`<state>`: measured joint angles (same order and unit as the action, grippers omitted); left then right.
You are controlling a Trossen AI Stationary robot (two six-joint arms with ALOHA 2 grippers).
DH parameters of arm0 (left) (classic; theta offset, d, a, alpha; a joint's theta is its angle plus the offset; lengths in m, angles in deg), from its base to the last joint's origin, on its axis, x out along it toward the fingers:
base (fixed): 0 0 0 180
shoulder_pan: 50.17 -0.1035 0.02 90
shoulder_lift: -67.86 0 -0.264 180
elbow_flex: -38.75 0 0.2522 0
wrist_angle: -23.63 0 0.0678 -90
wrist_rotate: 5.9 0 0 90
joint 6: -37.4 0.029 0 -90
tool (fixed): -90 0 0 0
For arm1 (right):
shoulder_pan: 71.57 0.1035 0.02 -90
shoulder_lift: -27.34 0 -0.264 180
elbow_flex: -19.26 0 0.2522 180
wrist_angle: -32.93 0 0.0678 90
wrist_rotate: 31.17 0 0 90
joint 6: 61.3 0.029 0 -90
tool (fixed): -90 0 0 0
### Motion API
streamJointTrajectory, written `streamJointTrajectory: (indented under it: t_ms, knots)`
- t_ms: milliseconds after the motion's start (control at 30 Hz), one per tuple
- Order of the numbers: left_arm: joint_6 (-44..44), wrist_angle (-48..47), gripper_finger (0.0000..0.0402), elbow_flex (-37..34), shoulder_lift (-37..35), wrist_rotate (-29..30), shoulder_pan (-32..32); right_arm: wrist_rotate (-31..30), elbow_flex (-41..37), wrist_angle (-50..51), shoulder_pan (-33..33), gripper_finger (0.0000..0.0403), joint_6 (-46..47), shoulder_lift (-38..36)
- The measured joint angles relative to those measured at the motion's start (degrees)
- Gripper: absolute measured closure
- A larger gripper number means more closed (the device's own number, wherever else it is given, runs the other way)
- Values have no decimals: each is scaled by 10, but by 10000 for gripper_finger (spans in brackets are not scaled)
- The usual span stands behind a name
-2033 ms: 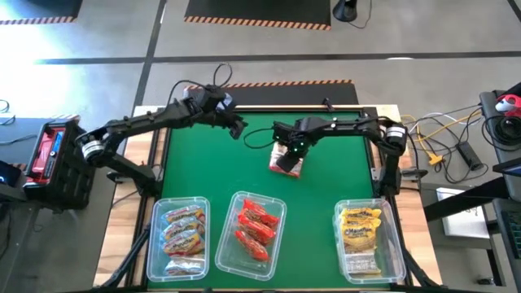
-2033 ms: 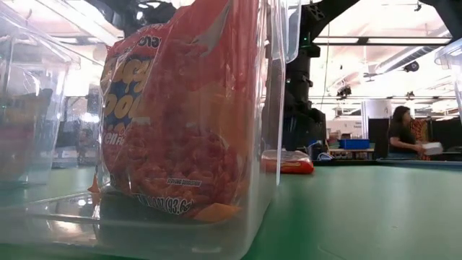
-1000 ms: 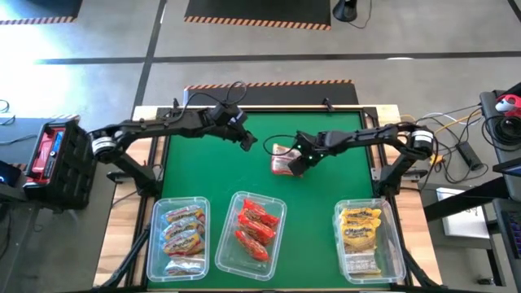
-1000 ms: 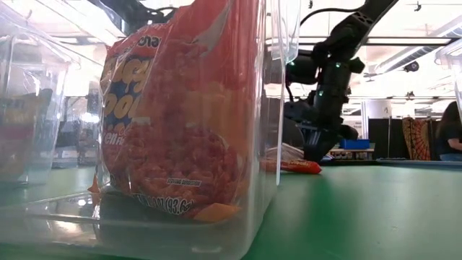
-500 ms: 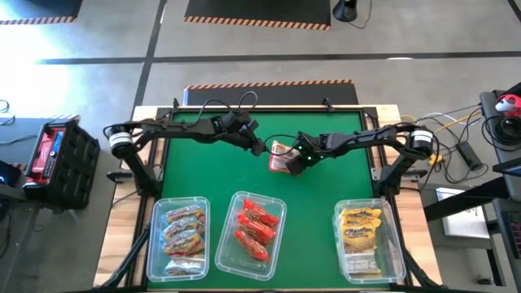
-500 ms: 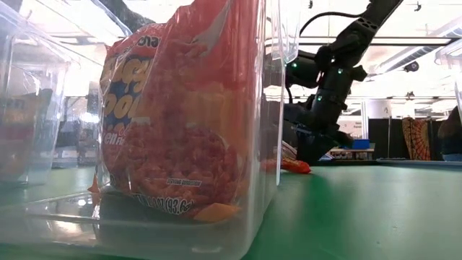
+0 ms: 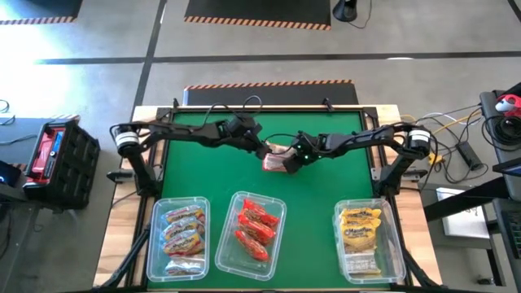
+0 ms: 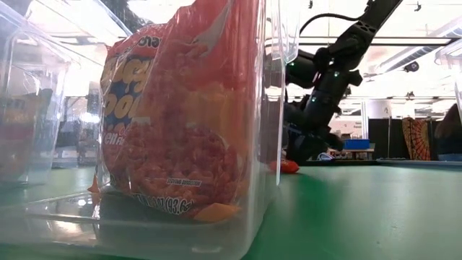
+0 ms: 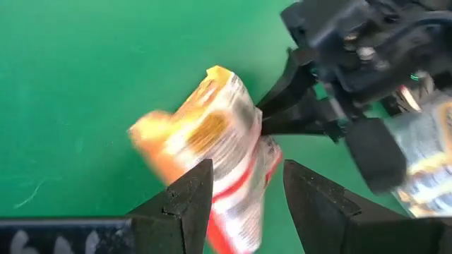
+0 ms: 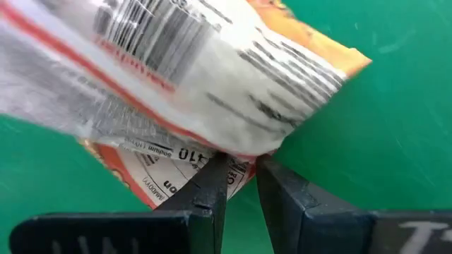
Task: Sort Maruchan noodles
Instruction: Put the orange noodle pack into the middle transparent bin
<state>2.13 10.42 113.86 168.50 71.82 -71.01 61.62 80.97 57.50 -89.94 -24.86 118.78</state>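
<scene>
One orange-and-white Maruchan noodles packet [image 7: 278, 160] is at the middle of the green table, with both grippers at it. My right gripper [image 7: 291, 157] is shut on it from the table's right side. My left gripper [image 9: 244, 169] is open, coming from the left, with one finger on either side of the packet's near end [image 9: 236, 204]. Whether those fingers touch the packet, I cannot tell. More packets lie sorted in three clear bins at the near edge. My right gripper pinches an edge of the packet [image 10: 244, 149] between its two fingers, which slant down from the table's right side. The packet is tilted up on edge in the hold [image 9: 226, 134]. Its low end [image 8: 289, 166] shows at table height.
Three clear bins stand along the near edge: orange-pink packets at left [image 7: 181, 236], red ones in the middle [image 7: 256, 229], yellow ones at right [image 7: 364, 238]. Bare green mat [image 7: 326, 195] lies between them and the grippers. The middle bin fills the low view.
My left gripper has gone down and toward the table's right, up to the packet. My right gripper has stayed in place with the packet and tipped a little. The packet has shifted slightly toward the left.
</scene>
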Motion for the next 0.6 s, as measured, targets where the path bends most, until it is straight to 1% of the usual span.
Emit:
streamJointTrajectory:
  t_ms: [133,267,433,600]
  knots:
    - [-13,2,246,0,17,11,2,-1,-2,-9,0,335,5,0]
    - [-11,-10,246,0,19,27,2,0,-19,-14,0,335,21,-1]
    - [-1,-23,246,0,13,28,2,-1,-44,-26,0,335,40,-3]
    - [-12,-2,246,0,19,28,14,0,-50,-51,0,335,41,-3]
